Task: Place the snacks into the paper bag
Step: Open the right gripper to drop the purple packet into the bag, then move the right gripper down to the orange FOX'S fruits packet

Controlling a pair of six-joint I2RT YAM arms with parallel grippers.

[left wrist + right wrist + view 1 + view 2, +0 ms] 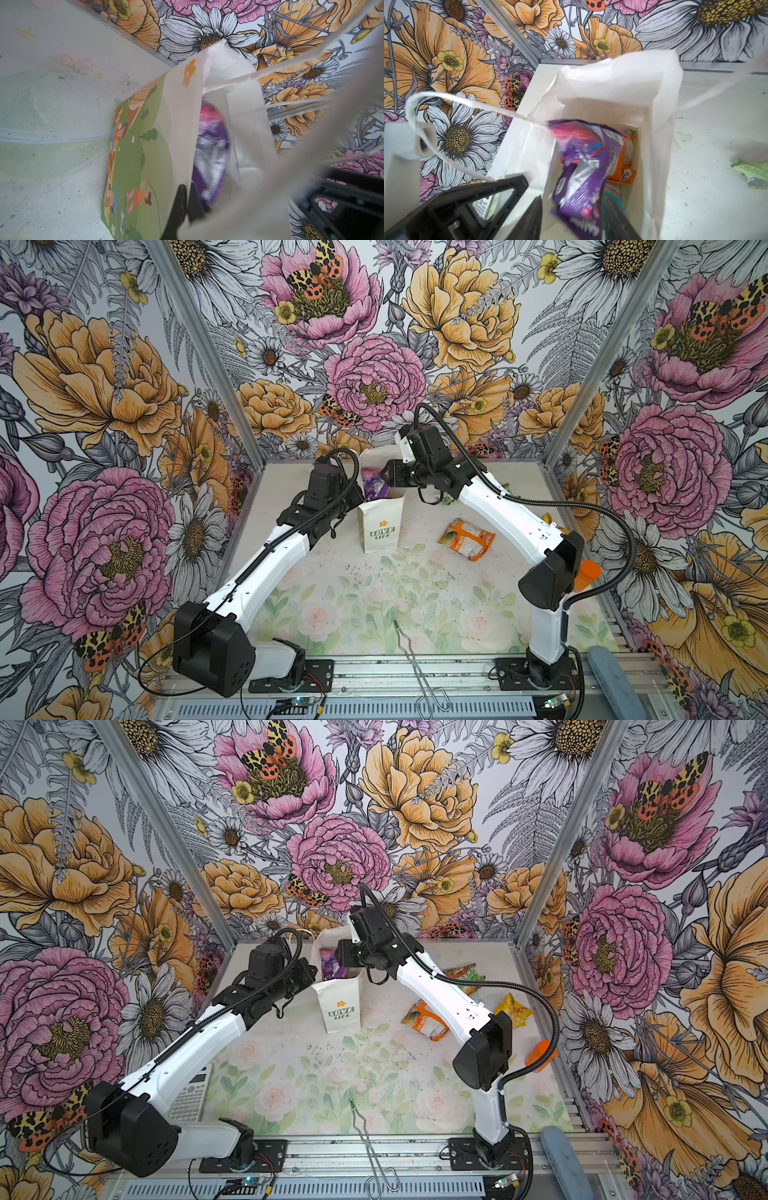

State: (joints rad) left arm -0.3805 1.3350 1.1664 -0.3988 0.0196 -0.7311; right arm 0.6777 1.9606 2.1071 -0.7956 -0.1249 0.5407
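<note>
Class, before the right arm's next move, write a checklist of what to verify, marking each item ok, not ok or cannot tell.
1. Paper bag upright, mouth open: ok.
2. Left gripper pinching the bag's rim: ok.
3. Purple packet in the bag's mouth: ok.
4. Packet free of the right gripper and its parted jaws: cannot tell, it is blurred.
5. All snacks bagged: not ok; orange-and-white packet and yellow packet lie on the table.

The worktop, printed with pale roses and flecked with dark specks, carries a white paper bag standing upright toward the back. Right of the bag lie an orange-and-white packet, a yellow packet and a green-and-orange packet. An orange bottle sits near the right wall, and a white calculator lies at the left.
</note>
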